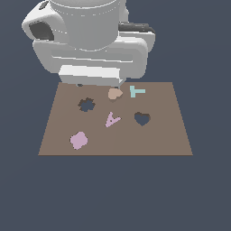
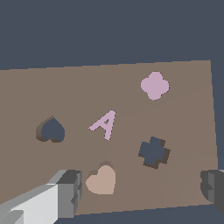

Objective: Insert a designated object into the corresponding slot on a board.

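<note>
The peach heart-shaped piece (image 1: 115, 93) (image 2: 101, 180) lies flat on the brown board (image 1: 115, 144) (image 2: 26, 96), near the board's far edge in the exterior view. My gripper (image 1: 100, 85) (image 2: 140, 190) hangs open high above it. The wrist view shows the heart between the two widely spread fingers (image 2: 65, 192), close to one and far from the other, with nothing gripped. The dark heart-shaped slot (image 1: 142, 118) (image 2: 51, 130) is empty and lies toward the exterior view's right of the board. The arm's body hides most of the fingers in the exterior view.
A dark flower-shaped cutout (image 1: 86, 104) (image 2: 154, 152) sits on the board toward the exterior view's left. A pink flower-like piece (image 1: 79, 140) (image 2: 155, 85), a pink letter A (image 1: 112, 119) (image 2: 104, 124) and a pale teal T piece (image 1: 136, 91) also lie on the board.
</note>
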### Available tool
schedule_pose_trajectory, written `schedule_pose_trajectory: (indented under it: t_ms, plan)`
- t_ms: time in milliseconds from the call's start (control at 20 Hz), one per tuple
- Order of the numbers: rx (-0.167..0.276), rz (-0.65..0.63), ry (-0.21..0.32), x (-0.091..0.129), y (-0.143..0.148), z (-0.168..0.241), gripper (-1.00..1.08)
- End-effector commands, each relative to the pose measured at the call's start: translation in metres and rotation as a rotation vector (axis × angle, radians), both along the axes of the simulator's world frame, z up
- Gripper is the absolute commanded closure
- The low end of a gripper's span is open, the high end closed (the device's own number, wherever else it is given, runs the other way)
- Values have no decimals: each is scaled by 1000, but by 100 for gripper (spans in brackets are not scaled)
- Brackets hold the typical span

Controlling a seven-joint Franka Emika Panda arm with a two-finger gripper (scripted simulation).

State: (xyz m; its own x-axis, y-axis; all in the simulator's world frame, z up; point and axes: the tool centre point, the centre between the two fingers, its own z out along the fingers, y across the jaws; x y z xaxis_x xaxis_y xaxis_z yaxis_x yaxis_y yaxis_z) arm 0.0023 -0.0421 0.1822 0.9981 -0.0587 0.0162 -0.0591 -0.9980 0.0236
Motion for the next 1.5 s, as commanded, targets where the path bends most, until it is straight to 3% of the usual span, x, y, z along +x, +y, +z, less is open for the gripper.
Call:
schedule_pose_trajectory:
  t_ms: [0,450,1050,1450]
  plan:
    - [0,0,0,0,0,0,-92]
    - [4,-22,2,-12,5,-19,-92]
    - [18,-109,10,-57,28,-97,-92]
    - [25,-145,13,-75,40,-131,-92]
